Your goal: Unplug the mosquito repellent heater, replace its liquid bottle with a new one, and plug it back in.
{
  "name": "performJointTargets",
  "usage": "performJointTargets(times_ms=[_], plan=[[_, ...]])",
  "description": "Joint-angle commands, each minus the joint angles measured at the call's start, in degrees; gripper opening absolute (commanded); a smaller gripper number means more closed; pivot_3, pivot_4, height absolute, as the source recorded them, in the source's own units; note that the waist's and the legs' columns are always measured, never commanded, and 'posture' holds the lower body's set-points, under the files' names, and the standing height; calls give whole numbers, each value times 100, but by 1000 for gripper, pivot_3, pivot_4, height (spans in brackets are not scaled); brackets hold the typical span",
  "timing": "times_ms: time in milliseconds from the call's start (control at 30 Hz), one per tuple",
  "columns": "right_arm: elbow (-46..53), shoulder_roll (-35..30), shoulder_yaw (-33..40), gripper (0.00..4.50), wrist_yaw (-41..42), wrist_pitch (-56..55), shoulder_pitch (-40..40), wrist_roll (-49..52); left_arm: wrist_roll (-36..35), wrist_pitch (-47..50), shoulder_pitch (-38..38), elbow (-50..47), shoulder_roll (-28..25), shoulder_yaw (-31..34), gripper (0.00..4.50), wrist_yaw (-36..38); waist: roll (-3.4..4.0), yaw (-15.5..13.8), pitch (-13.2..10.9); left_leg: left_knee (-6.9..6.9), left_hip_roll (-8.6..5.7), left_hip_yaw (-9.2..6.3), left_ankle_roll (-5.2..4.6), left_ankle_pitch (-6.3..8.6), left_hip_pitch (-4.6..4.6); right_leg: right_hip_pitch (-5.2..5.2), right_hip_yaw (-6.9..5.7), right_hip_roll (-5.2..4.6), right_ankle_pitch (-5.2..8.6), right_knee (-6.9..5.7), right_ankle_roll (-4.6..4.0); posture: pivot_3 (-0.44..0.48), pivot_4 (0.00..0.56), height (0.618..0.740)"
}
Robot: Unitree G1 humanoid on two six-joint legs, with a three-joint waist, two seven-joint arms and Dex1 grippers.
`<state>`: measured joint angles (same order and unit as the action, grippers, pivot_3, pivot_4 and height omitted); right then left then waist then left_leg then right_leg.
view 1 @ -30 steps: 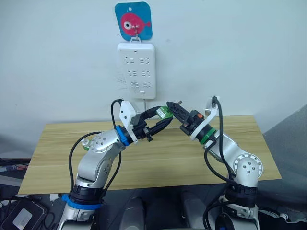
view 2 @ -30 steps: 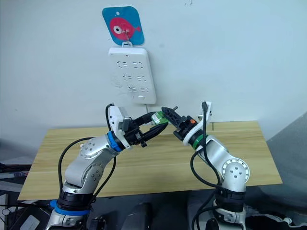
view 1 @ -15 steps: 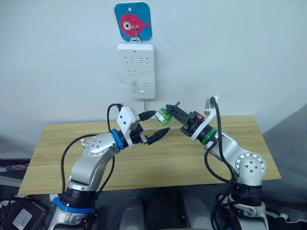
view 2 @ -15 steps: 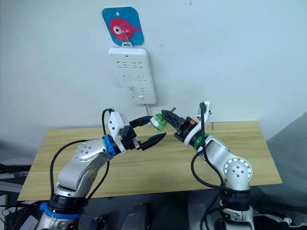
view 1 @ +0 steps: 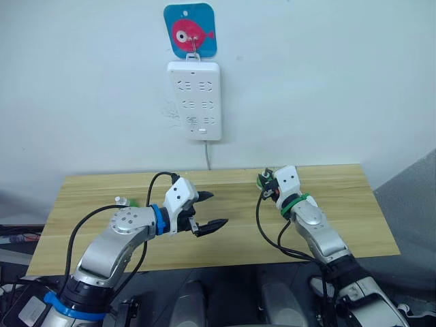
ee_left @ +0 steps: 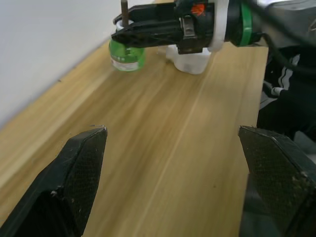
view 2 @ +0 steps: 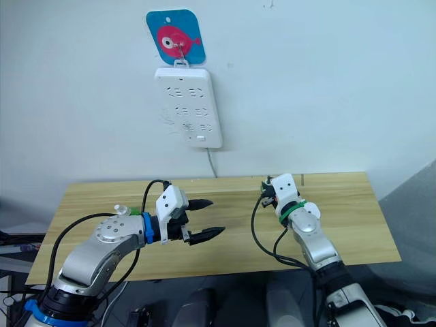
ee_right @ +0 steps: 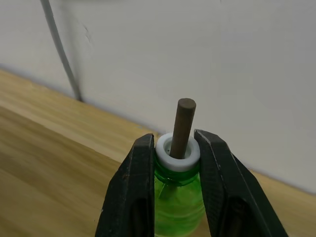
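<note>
My right gripper (ee_right: 175, 144) is shut on the white neck of a green liquid bottle (ee_right: 177, 200) with a brown wick standing out of its top. It holds the bottle (ee_left: 127, 55) upright, low over the back of the wooden table (view 1: 225, 238), close to the wall. A small white rounded piece (ee_left: 190, 61), possibly the mosquito repellent heater, sits just behind the bottle under that gripper. My left gripper (view 1: 214, 209) hovers over the table's middle, open wide and holding nothing, pointing toward the right gripper (view 1: 263, 184).
A long white socket strip (view 1: 194, 101) hangs on the wall under a blue card with a pink fish (view 1: 190, 28), and its cable (view 1: 206, 153) drops behind the table. A small white and green item (view 1: 124, 201) lies on the table's left part.
The left gripper opened, let go of the bottle and drew back to the left and down. The right gripper carried the bottle down and to the right, toward the table's back.
</note>
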<state>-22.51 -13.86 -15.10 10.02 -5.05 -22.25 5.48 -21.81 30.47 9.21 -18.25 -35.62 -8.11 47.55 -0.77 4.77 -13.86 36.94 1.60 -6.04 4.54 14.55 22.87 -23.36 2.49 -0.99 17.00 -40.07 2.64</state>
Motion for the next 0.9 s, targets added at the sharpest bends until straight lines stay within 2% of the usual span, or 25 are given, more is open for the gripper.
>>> performJointTargets(times_ms=[33,267,433,567,767,900], plan=[[-669,235,234,830,53,-705,-223,-178,64,55,-43,-256,-74,-24,4500,-14,0,1,0,0,0,0,0,0,0,0,0,0,0,0,0,-33,216,725],[-1905,611,458,830,157,-1229,-612,-373,152,144,-16,-272,-69,-93,4500,-102,0,0,0,0,0,0,0,0,-1,1,1,-1,0,-2,-1,-33,227,725],[-2193,752,624,830,297,-1411,-676,-371,181,177,65,-248,46,-69,4500,-174,1,0,-1,0,-1,0,0,0,-2,1,1,-1,0,-2,-1,-43,226,725],[-1950,800,770,2267,390,-1450,-467,-313,137,193,29,-224,199,59,4500,-345,1,0,-1,0,0,0,0,0,-2,1,1,-1,0,-3,-1,-48,224,725],[-952,808,943,4479,531,-1116,-25,-172,198,113,-78,-142,336,298,4500,-666,1,0,-1,1,0,-1,0,0,-4,3,1,-3,-1,-5,-1,-60,215,725],[767,533,708,4479,1137,-207,450,2,375,-168,-654,-155,299,731,4500,-1016,1,13,-1,-2,2,-1,0,0,-5,2,1,-3,0,-5,-1,-53,216,725]])
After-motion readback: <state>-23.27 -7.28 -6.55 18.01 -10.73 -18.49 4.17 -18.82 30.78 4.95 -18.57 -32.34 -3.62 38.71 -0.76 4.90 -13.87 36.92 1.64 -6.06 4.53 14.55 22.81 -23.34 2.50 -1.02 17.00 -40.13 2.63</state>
